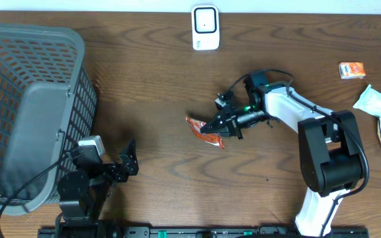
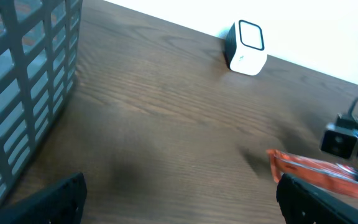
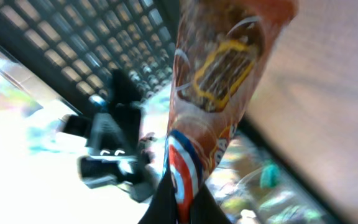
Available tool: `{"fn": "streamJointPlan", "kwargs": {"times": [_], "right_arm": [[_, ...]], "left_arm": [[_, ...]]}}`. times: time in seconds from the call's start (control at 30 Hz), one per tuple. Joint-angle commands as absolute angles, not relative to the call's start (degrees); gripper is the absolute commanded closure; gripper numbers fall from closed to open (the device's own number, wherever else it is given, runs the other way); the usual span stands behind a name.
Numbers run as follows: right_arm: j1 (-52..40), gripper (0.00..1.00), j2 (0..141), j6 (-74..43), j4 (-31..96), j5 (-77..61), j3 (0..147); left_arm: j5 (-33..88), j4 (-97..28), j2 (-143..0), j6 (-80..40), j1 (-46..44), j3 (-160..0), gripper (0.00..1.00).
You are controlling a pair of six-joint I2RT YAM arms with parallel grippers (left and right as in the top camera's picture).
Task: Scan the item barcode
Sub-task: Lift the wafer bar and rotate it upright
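Overhead: the right gripper [image 1: 220, 124] pinches the orange snack packet [image 1: 206, 129] mid-table, well apart from the scanner [image 1: 205, 28]; open table [image 1: 151, 73] lies between them.
Left wrist: the left gripper [image 2: 179, 202] is spread, empty, near the basket [image 2: 23, 74].
Right wrist: no barcode shows; the packet probably needs turning toward the scanner face, held firmly.

The basket [image 1: 84, 86] sits left on the table [image 1: 151, 79], the scanner [image 1: 205, 28] at the far edge, the packet [image 1: 196, 125] mid-table.
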State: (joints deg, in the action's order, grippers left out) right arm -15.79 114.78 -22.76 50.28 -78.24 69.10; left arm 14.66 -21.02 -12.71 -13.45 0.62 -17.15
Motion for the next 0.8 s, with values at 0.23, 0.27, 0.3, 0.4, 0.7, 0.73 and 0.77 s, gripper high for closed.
{"fn": "streamJointPlan", "kwargs": {"times": [0.23,0.27,0.3,0.4,0.7,0.73,0.77], "right_arm": [[-14.57,0.99,114.32,-26.55,78.37,-86.00,69.65],[-14.55,0.99,114.32,-26.55,81.28,-85.84,69.63],[-14.55,0.99,114.32,-26.52,83.72,-85.54,69.63],[-14.55,0.99,114.32,-26.50,93.08,-80.99,69.63],[-14.57,0.99,114.30,-24.58,97.54,-77.45,69.58],[-14.57,0.99,114.30,-24.56,97.54,-77.43,69.58],[-14.63,0.99,114.28,-24.56,97.54,-77.43,69.58]], "left_arm": [[14.31,-20.97,-12.56,-12.69,0.56,-16.93,0.02],[14.31,-20.97,-12.56,-12.69,0.56,-16.93,0.02],[14.31,-20.97,-12.56,-12.69,0.56,-16.93,0.02],[14.31,-20.97,-12.56,-12.69,0.56,-16.93,0.02],[14.31,-20.97,-12.56,-12.69,0.56,-16.93,0.02],[14.31,-20.97,-12.56,-12.69,0.56,-16.93,0.02],[14.31,-20.97,-12.56,-12.69,0.56,-16.93,0.02]]}}
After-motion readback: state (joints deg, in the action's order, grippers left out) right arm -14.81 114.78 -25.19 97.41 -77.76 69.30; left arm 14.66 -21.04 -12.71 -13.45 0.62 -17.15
